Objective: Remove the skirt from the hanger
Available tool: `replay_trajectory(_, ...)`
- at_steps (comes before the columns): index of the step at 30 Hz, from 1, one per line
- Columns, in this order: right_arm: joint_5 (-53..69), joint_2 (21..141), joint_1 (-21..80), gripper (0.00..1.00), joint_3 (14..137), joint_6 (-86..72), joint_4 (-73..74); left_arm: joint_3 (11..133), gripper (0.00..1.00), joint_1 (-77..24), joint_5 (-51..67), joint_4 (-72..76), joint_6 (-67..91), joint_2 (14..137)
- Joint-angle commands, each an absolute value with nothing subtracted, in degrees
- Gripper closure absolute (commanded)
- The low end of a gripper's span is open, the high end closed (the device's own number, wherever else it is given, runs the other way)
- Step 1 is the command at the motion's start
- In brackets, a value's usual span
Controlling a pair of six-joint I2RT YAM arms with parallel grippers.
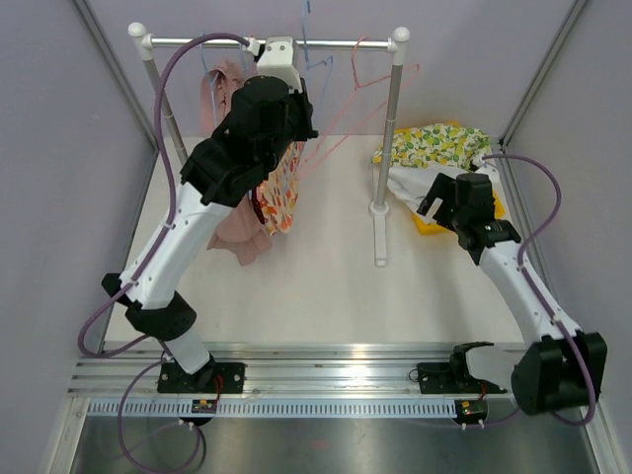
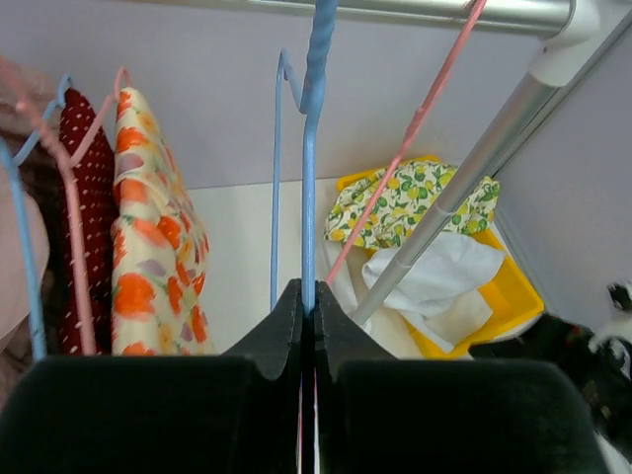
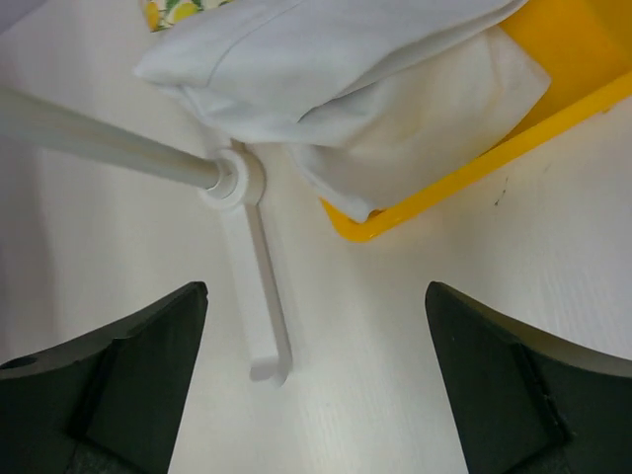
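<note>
My left gripper (image 2: 308,298) is shut on the thin wire of a blue hanger (image 2: 314,109) that hangs from the rail (image 1: 326,43); in the top view this gripper (image 1: 280,55) is up at the rail. No cloth shows on the blue hanger. An orange floral skirt (image 2: 148,237) hangs on a pink hanger and a dark red dotted skirt (image 2: 84,168) on another blue hanger to its left. The floral skirt (image 1: 281,197) hangs under my left arm. My right gripper (image 3: 316,375) is open and empty, low over the table beside the yellow bin (image 3: 553,89).
An empty pink hanger (image 2: 420,123) hangs right of the blue one. A pink garment (image 1: 237,232) hangs at the far left. The bin holds a white cloth (image 3: 346,69) and a lemon-print cloth (image 1: 434,143). The rack post (image 1: 390,128) and foot (image 3: 265,296) stand between the arms.
</note>
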State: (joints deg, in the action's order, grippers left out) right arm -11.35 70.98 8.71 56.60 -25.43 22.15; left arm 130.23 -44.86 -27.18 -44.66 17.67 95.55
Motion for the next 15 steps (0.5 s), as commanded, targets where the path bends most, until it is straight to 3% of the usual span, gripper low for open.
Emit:
replay_trajectory(1,-5.1,61.8,9.4,0.01,52.3,-29.4,19.6,134.1,1.0,-45.2,-25.8,-39.2,17.8,99.8)
replay_trajectory(10,-5.1,52.8,9.6,0.01,49.5,-27.3,25.4,130.9,0.98,-45.2,-24.7,-41.0,23.2,102.2)
replay_trajectory(13,-3.9,51.2,9.7,0.01,49.0,-28.5,25.7,128.2,0.82,-45.4,-25.5,-41.6,23.2,98.2)
replay_trajectory(14,-3.0,50.8,9.6,0.01,48.9,-28.8,25.8,126.1,0.63,-45.5,-25.7,-41.6,23.1,97.0)
replay_trajectory(15,-2.6,50.6,9.6,0.01,48.8,-29.3,25.8,124.9,0.53,-45.5,-26.1,-41.7,22.9,95.6)
